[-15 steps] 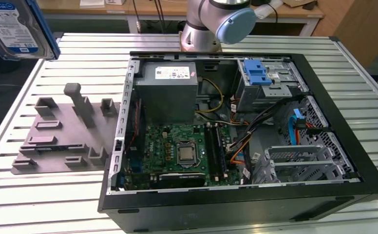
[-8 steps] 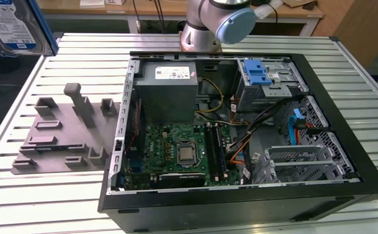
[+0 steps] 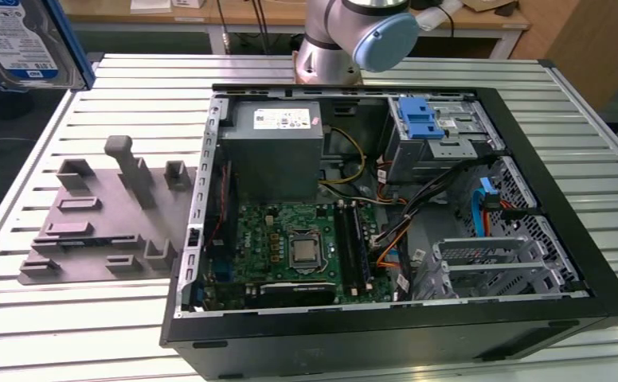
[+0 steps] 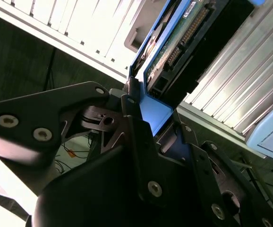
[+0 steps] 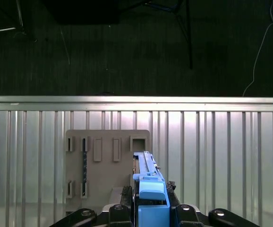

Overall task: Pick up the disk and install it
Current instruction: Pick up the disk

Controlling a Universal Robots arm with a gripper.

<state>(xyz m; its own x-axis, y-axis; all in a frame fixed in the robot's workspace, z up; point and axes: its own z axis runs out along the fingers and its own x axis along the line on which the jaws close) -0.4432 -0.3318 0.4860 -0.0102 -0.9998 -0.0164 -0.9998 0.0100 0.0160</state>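
Observation:
The disk (image 3: 17, 44), silver with a blue-and-white label and a blue carrier frame, hangs in the air at the exterior view's upper left, off the table's corner. In the first wrist view the disk (image 5: 148, 177) is seen edge-on, with my gripper (image 5: 150, 197) shut on its blue frame. It is above the grey fixture plate (image 5: 103, 175). In the second wrist view the black fingers (image 4: 132, 101) clamp the blue frame of the disk (image 4: 183, 38), whose circuit-board side and connector face the camera.
An open black computer case (image 3: 564, 263) lies on the slatted metal table (image 3: 96, 318), with a motherboard (image 3: 299, 247), a grey power supply (image 3: 277, 151) and a silver drive cage with a blue latch (image 3: 426, 123). The fixture plate (image 3: 86, 231) with upright holders lies beside the case.

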